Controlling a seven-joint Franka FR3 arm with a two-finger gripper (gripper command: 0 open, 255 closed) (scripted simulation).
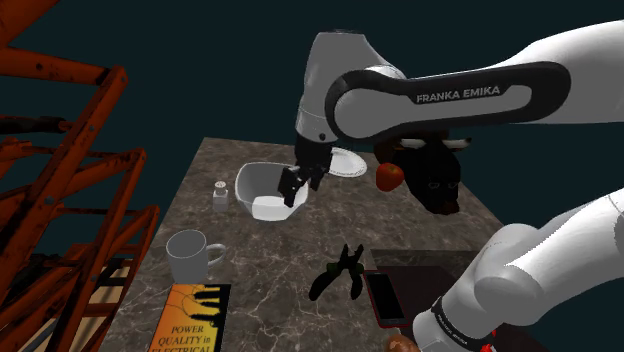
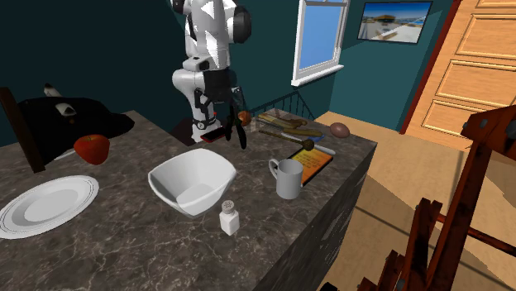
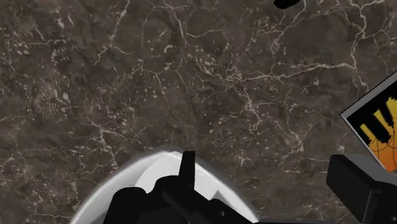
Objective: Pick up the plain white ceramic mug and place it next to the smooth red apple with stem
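Note:
The pale grey-white mug (image 1: 190, 255) (image 2: 288, 178) stands upright on the dark marble counter, handle toward the arm's stand. A red apple (image 1: 390, 176) (image 2: 92, 148) lies at the far side of the counter, near a black figure. My gripper (image 1: 300, 185) (image 2: 236, 132) (image 3: 270, 181) hangs open above the counter beside the white bowl (image 1: 268, 190) (image 2: 192, 182) (image 3: 127, 184), well apart from the mug. Nothing is between its fingers (image 3: 188, 172).
A white plate (image 1: 345, 160) (image 2: 48, 204) lies beyond the bowl, near the apple. A small shaker (image 1: 220, 197) (image 2: 229, 218) stands between bowl and mug. An orange book (image 1: 190, 318) (image 2: 314, 163) (image 3: 382, 124), black pliers (image 1: 340, 270) and a phone (image 1: 385, 297) lie nearer the stand.

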